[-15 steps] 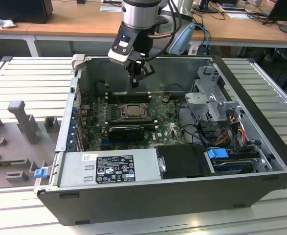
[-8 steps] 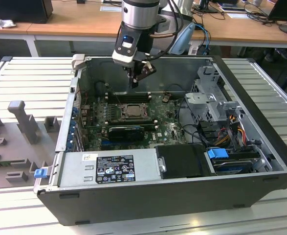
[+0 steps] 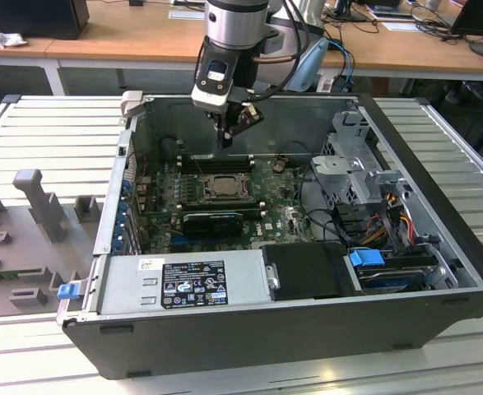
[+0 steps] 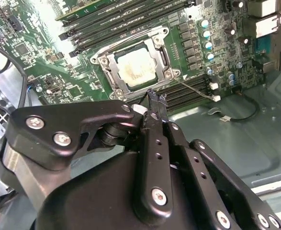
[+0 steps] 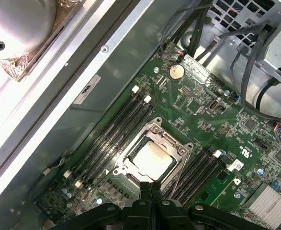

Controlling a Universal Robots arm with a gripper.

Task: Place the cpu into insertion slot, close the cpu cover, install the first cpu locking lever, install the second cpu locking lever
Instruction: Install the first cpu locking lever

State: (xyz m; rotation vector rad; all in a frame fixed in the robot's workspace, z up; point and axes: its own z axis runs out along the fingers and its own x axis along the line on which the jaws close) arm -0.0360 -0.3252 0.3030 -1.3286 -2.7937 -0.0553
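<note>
Cpu [image 5: 152,160], a small flat pale silvery-beige square chip, lies in the square silvery-rimmed insertion slot [image 4: 103,61] on the green circuit board [image 5: 202,120], with the silvery windowed metal cpu cover [image 5: 177,152] down around it. My black jaws are clenched, empty, near the slot.

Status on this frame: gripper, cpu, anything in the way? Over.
Gripper shut, empty, hovering close by the cpu. Cpu seated, cpu cover down around it. Nothing in the way.
</note>
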